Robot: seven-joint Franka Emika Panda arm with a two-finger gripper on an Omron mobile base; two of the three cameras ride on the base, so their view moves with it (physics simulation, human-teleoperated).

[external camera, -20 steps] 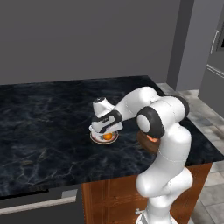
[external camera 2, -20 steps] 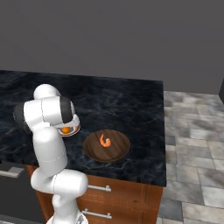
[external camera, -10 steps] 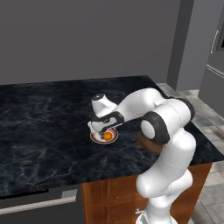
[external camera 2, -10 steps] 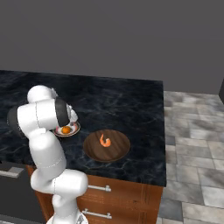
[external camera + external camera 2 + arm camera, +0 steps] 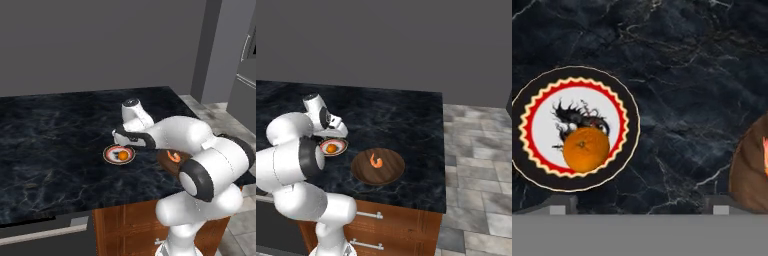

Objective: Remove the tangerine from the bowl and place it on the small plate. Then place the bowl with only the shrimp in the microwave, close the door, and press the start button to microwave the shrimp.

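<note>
**Bowl lies to the gripper's right, plate to its left**

My gripper (image 5: 118, 135) hangs above the counter (image 5: 45, 150) between the two dishes, its fingers spread wide with nothing between them. The tangerine (image 5: 586, 149) sits on the plate (image 5: 624, 107), toward its near edge, so I judge that step done. In the hand view the bowl (image 5: 746, 180) shows at the right edge, just past the right fingertip, with the shrimp (image 5: 375, 161) lying in its middle. Next I'd shift toward the bowl's near rim; being round, it offers no long axis to line up with
</note>
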